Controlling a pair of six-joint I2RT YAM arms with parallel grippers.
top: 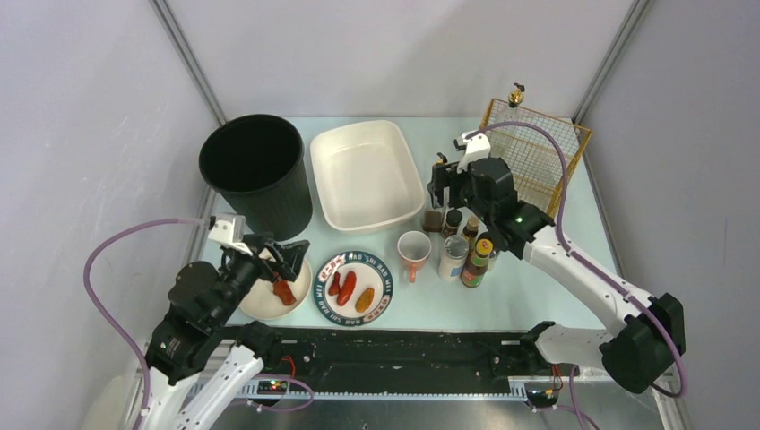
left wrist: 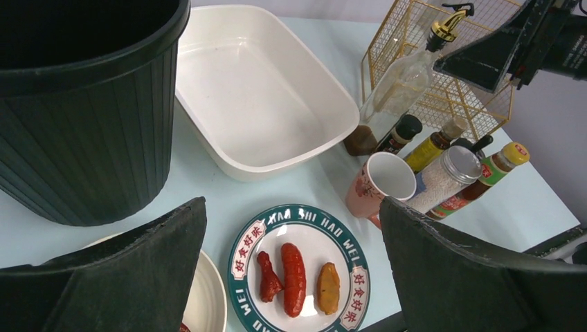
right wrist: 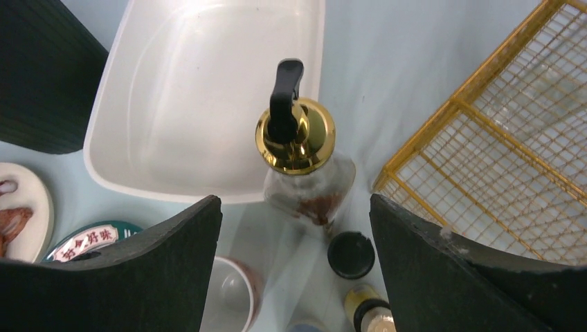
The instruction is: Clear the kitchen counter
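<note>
Spanning the space between the grey walls, one kitchen counter [top: 520, 305] lies flat just ahead of the two arm bases. Its long axis runs left to right, and its one black rail [top: 403, 345] lines the near long edge. At the far left stands one black bin [top: 255, 175], upright and mouth up. Just beside it on the right sits one white tub [top: 367, 175]. One gold wire basket [top: 538, 152] occupies the far right corner. Two plates lie near the front edge: one white plate [top: 260, 305] carrying at least two food pieces [top: 285, 292], and one patterned plate [top: 387, 287] carrying three food pieces [left wrist: 293, 277] side by side. One mug [top: 413, 251] stands upright right of the patterned plate. A cluster of at least five containers stands between mug and basket: one pump bottle [right wrist: 297, 138], one silver-lidded jar [left wrist: 450, 169], one yellow-capped bottle [left wrist: 509, 158], one black-capped bottle [left wrist: 405, 128] and one pale-capped bottle [left wrist: 443, 138]. The left gripper [top: 285, 264] hangs over the white plate, fingers spread wide and holding nothing. The right gripper [top: 446, 193] points mostly sideways at the pump bottle, one finger on either side, with a gap showing on both sides.
</note>
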